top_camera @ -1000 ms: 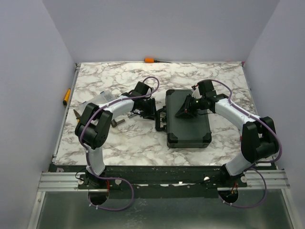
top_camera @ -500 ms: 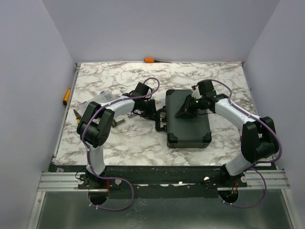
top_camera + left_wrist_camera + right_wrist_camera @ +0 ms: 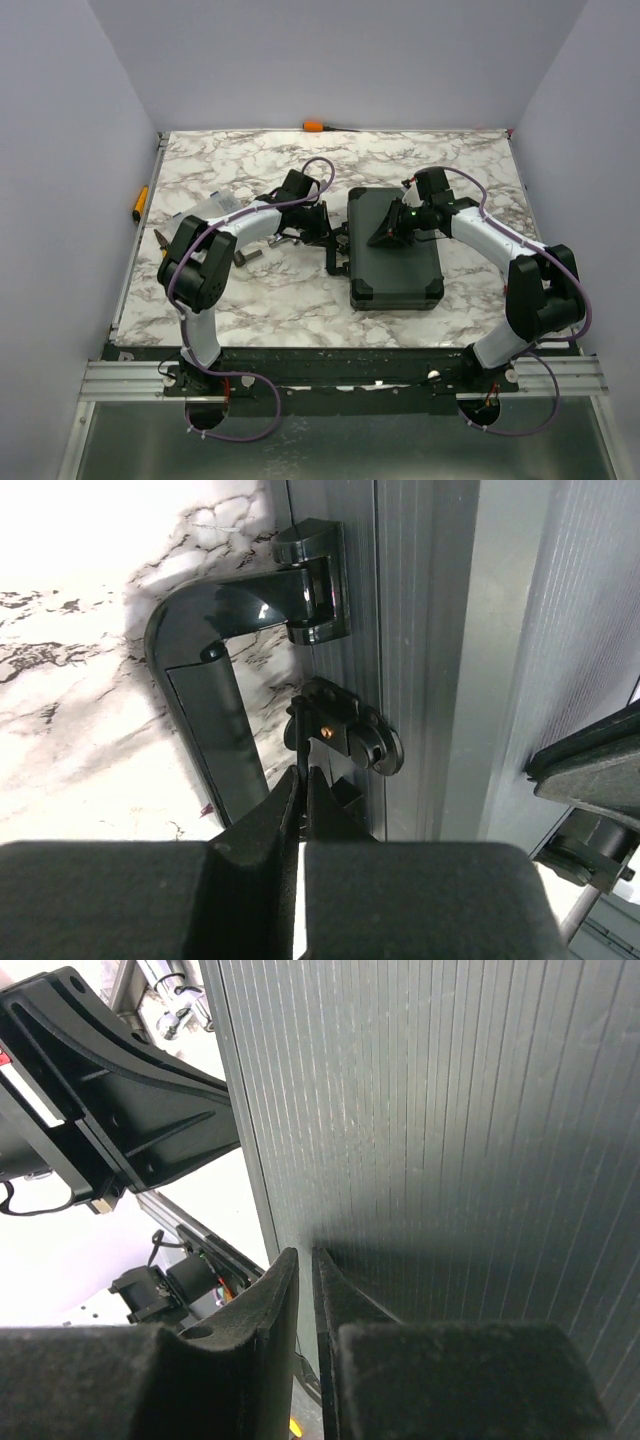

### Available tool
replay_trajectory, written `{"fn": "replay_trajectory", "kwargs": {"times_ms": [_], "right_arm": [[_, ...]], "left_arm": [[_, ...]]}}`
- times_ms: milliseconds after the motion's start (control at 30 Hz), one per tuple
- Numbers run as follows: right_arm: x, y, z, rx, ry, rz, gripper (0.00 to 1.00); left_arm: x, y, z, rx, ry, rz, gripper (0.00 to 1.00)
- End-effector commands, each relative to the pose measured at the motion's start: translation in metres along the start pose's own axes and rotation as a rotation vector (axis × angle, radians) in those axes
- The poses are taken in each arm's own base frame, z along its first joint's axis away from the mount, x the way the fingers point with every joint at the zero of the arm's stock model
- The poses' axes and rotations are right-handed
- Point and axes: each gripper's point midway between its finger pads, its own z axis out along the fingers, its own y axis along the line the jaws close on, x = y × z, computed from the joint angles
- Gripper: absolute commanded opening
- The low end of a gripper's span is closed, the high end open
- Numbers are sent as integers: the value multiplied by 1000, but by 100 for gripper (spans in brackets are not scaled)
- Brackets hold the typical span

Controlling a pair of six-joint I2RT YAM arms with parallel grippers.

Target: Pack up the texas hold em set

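Case (image 3: 398, 262), black ribbed rectangular plastic, lying closed on white marble tabletop (image 3: 240, 170); I am seeing left gripper (image 3: 302, 776) pinched together, empty, at its latch (image 3: 348, 738); right gripper (image 3: 305, 1256) likewise, tips resting against lid (image 3: 450, 1110).

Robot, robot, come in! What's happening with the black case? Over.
Left gripper shut, tips at latch by handle. Right gripper shut, tips at lid. Black case closed, flat. Nothing seen blocking.

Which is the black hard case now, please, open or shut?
Shut: the black hard case lies flat, lid down, no interior showing. Whether its latch is fastened, I cannot tell.
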Motion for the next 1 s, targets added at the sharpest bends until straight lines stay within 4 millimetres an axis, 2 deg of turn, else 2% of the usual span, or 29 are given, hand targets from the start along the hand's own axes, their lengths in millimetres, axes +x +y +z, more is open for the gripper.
{"fn": "replay_trajectory", "kwargs": {"times_ms": [0,333,533,700,867,967], "right_arm": [[66,-116,15,414,188,69,16],[65,-115,16,406,180,64,16],[66,-116,16,402,176,60,15],[67,-117,14,403,175,53,15],[68,-117,14,403,179,47,15],[69,-118,14,404,181,44,15]], "left_arm": [[-2,-31,-21,72,-24,5,0],[5,-75,-29,159,8,-9,0],[10,-93,-31,177,19,-2,0],[10,-102,-37,186,8,-6,7],[10,-108,-39,193,0,-4,19],[10,-112,-40,199,-3,-6,21]]}}
